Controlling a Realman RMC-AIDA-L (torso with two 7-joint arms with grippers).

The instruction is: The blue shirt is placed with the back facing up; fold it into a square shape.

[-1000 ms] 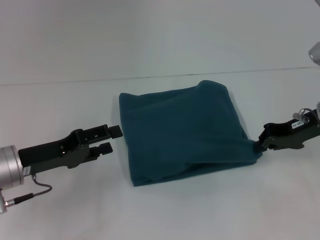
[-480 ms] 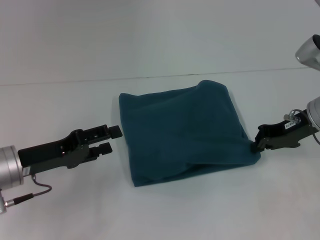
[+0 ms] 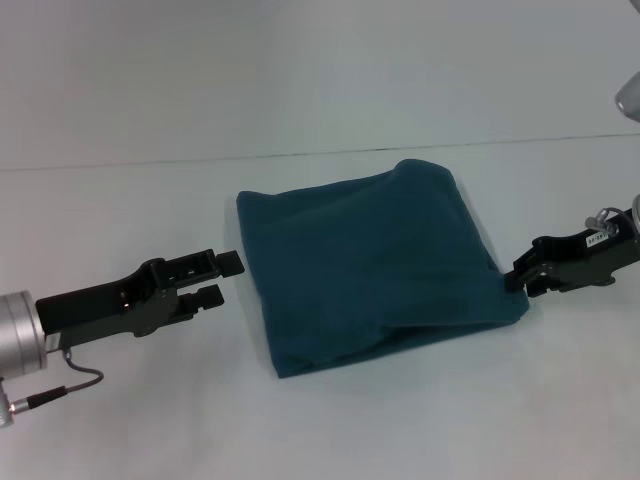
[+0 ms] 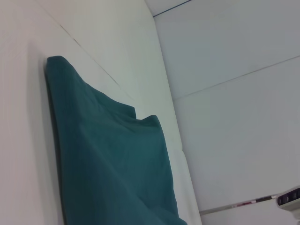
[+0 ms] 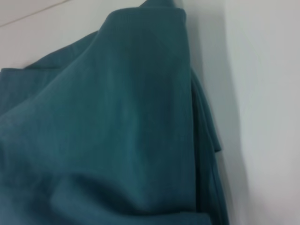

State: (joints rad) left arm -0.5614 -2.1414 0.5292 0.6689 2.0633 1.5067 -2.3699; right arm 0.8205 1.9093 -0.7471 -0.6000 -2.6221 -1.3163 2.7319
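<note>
Your blue shirt (image 3: 370,265) lies folded roughly square, mid-worktop (image 3: 320,90). It's soft and floppy, so grab edges. Left gripper (image 3: 222,277) waits spread beside it; right gripper (image 3: 517,280) touches its corner, can't tell its state.

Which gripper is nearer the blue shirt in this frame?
Right. The right gripper sits at the blue shirt's near right corner, apparently touching it. The left gripper is open, just off its left edge, apart.

- Table (image 3: 320,60): white and plain, as I see it from the head view; a thin seam line crosses its far part.
- Shirt (image 3: 370,260): dark teal, folded into a rough square, lying flat at the table's middle.
</note>
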